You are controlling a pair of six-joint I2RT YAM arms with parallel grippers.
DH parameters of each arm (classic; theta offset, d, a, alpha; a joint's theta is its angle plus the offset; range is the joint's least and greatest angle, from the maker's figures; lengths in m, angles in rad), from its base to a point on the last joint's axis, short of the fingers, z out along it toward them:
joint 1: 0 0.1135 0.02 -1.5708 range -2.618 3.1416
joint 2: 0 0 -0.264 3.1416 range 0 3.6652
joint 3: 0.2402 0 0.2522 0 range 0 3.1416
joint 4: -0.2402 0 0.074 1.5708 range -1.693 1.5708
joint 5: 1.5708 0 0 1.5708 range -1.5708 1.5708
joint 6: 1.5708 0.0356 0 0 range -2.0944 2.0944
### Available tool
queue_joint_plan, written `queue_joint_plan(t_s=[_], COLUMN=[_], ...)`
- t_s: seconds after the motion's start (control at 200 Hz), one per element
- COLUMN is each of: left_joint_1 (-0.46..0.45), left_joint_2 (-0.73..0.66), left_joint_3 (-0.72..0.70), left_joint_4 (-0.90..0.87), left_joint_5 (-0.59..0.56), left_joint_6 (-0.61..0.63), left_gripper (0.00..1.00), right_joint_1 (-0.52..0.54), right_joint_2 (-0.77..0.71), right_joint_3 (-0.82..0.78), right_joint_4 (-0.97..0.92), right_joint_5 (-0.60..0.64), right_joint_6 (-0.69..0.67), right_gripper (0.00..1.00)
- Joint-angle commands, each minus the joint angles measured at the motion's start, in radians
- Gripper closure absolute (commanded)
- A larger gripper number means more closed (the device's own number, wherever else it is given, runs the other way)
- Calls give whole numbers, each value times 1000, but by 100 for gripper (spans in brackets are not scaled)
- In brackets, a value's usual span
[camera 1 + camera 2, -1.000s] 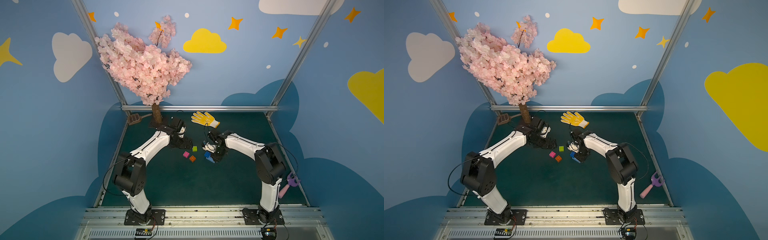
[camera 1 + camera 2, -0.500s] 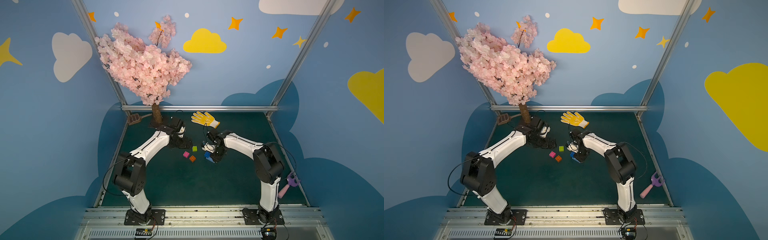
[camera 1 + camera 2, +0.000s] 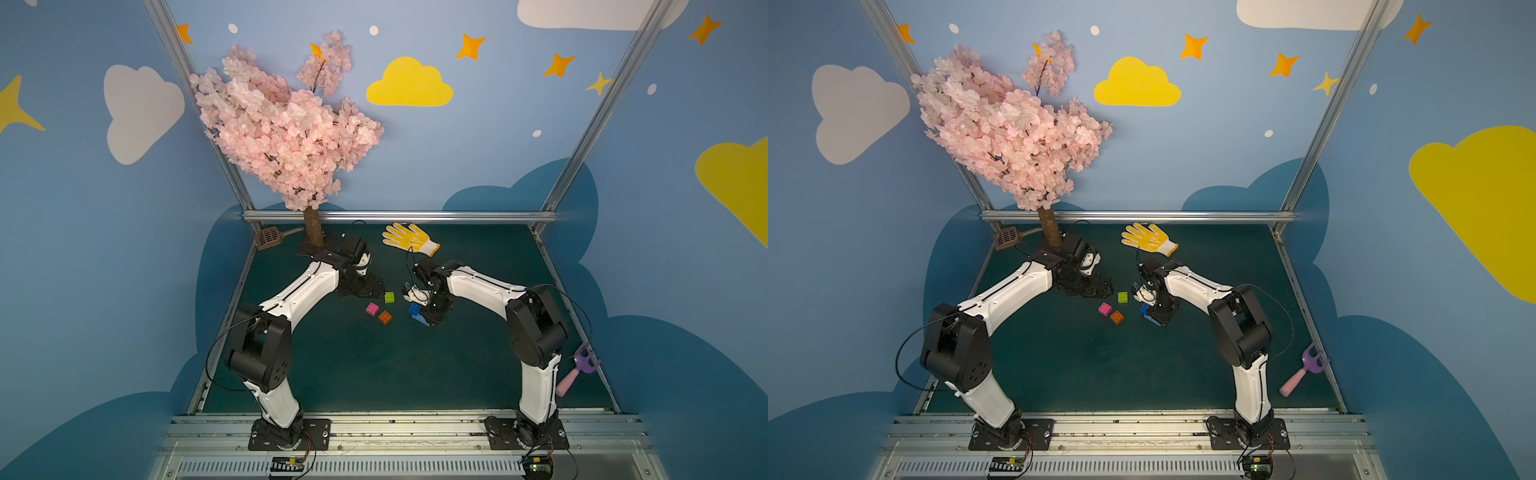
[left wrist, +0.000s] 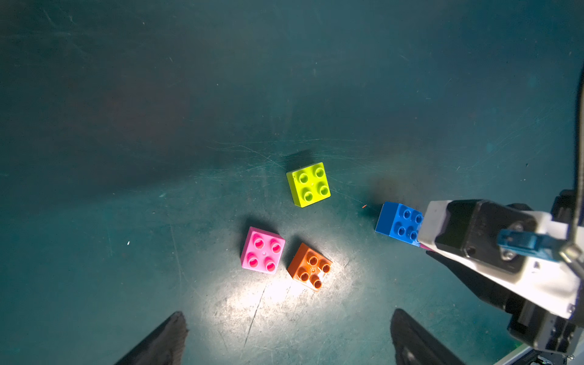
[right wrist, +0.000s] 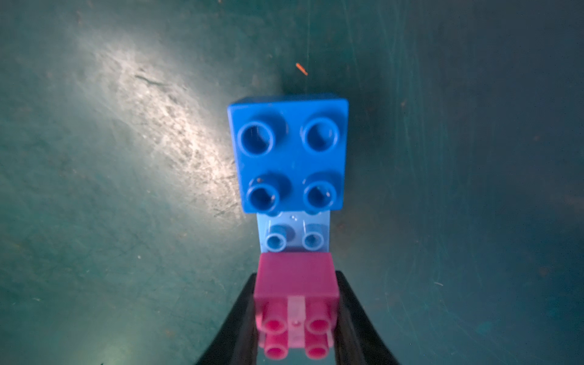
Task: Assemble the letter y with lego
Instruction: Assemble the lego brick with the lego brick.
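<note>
1. Done so far: three of the six bricks are joined. The light blue brick [image 5: 294,234] carries the dark blue brick [image 5: 289,151] on one end and a pink brick [image 5: 295,281] on the other, with two bare studs between them
2. The right fingers [image 5: 241,316] are clamped on that pink brick from both sides. They hold the stack [image 3: 417,312] low over the tabletop [image 4: 126,126], near its middle. I cannot tell whether it touches the surface
3. The left fingers [image 4: 167,341] stand wide apart and empty, hovering above the loose bricks
4. Left to do: the green brick [image 4: 308,185], second pink brick [image 4: 262,249] and orange brick [image 4: 310,267] lie singly on the tabletop, studs up, near the stack. The pink and orange ones almost touch, and the green one sits a little apart
5. Judgement: roughly half done. No Y shape reads yet, and the letter's arms probably need those three bricks pressed on
</note>
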Motion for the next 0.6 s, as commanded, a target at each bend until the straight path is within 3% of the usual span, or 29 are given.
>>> queue_joint_plan(t_s=[0.0, 0.596], left_joint_1=[4, 4], left_joint_2=[7, 9], left_joint_3=[19, 21], left_joint_4=[-24, -24], left_joint_5=[11, 12], left_joint_6=[-2, -2], left_gripper=[0, 0], right_joint_1=[2, -9], right_joint_2=[44, 52], right_joint_3=[8, 11], right_joint_4=[-48, -61], right_joint_5=[42, 67], right_joint_6=[17, 25], right_gripper=[87, 88])
